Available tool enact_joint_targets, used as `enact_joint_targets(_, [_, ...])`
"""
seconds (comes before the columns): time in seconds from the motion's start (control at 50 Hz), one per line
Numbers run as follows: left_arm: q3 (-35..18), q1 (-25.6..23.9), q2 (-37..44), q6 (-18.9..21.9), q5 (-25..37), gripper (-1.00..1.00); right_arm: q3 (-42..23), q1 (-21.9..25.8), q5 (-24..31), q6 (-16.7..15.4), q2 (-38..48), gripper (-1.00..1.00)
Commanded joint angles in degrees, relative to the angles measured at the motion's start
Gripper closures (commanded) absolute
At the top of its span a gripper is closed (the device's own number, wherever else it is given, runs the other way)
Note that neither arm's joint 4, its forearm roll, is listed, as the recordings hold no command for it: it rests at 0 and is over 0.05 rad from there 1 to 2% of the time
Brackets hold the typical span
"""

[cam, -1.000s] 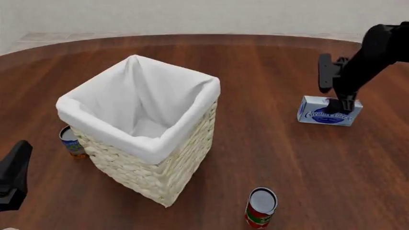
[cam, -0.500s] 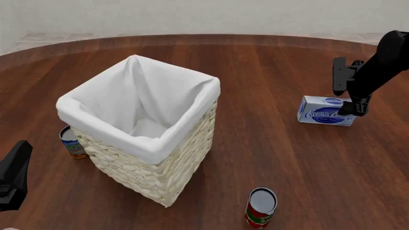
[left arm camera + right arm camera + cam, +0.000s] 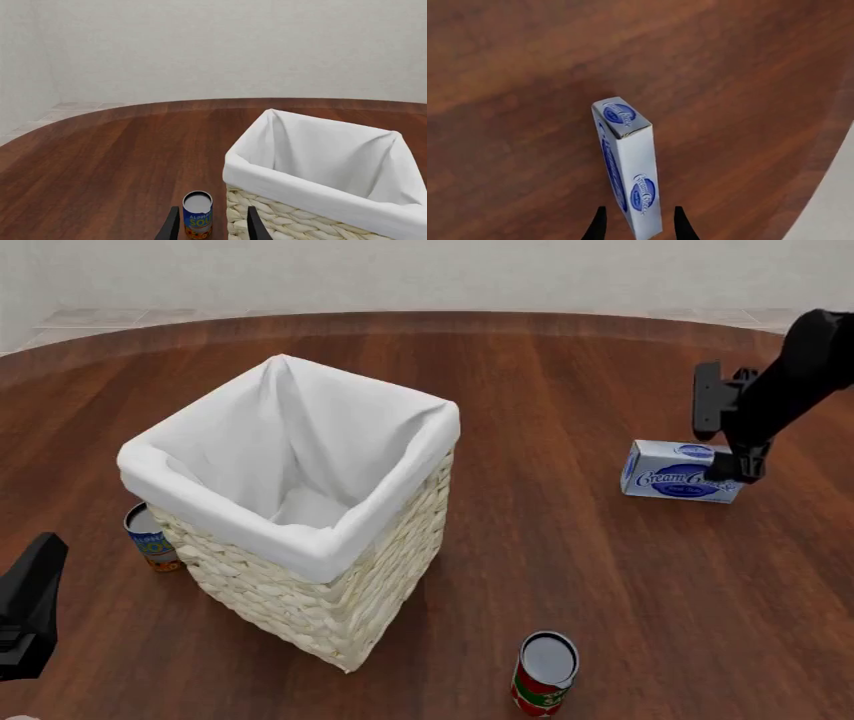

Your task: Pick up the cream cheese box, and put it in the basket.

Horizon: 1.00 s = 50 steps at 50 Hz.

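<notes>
The cream cheese box (image 3: 678, 473) stands on its long edge on the wooden table at the right, its blue oval label facing the front. My right gripper (image 3: 738, 468) hangs at the box's right end. In the right wrist view the box (image 3: 627, 170) runs away from the gripper (image 3: 639, 227), and its near end sits between the open fingers without touching them. The wicker basket (image 3: 320, 540) with its white liner stands left of centre, far from the box. My left gripper (image 3: 30, 605) is open and empty at the near left; the left wrist view (image 3: 212, 231) shows its fingers apart.
A blue-labelled can (image 3: 150, 536) stands against the basket's left side, and it also shows ahead of the left fingers in the left wrist view (image 3: 197, 215). A red-labelled can (image 3: 545, 672) stands near the front, right of the basket. The table's curved edge runs along the back.
My right gripper moved right from over the middle of the cream cheese box to its right end, uncovering the label. In the last half second it has barely moved. The left arm is still.
</notes>
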Motion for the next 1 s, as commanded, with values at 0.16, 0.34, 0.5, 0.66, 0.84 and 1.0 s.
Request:
enact_joint_targets(0.16, [0.0, 0.0, 0.0, 0.01, 0.0, -1.0, 0.55, -1.06, -0.97, -0.48, 1.61, -1.0])
enact_joint_targets(0.34, [0.0, 0.01, 0.0, 0.01, 0.0, -1.0, -1.52, -2.25, -0.58, -1.16, 2.73, -1.0])
enact_joint_targets(0.5, [0.0, 0.0, -0.01, 0.0, 0.0, -1.0, -2.21, -2.59, -0.98, -1.8, 4.03, -1.0])
enact_joint_targets(0.66, [0.0, 0.01, 0.0, -0.01, 0.0, -1.0, -3.66, -1.9, -0.43, -0.3, 5.24, -1.0])
enact_joint_targets(0.84, [0.0, 0.01, 0.0, 0.0, 0.0, -1.0, -3.08, -1.57, -1.13, -0.47, 5.97, -1.0])
enact_joint_targets(1.0, [0.0, 0.0, 0.0, 0.0, 0.0, -1.0, -2.63, -1.67, -1.68, -0.65, 6.41, -1.0])
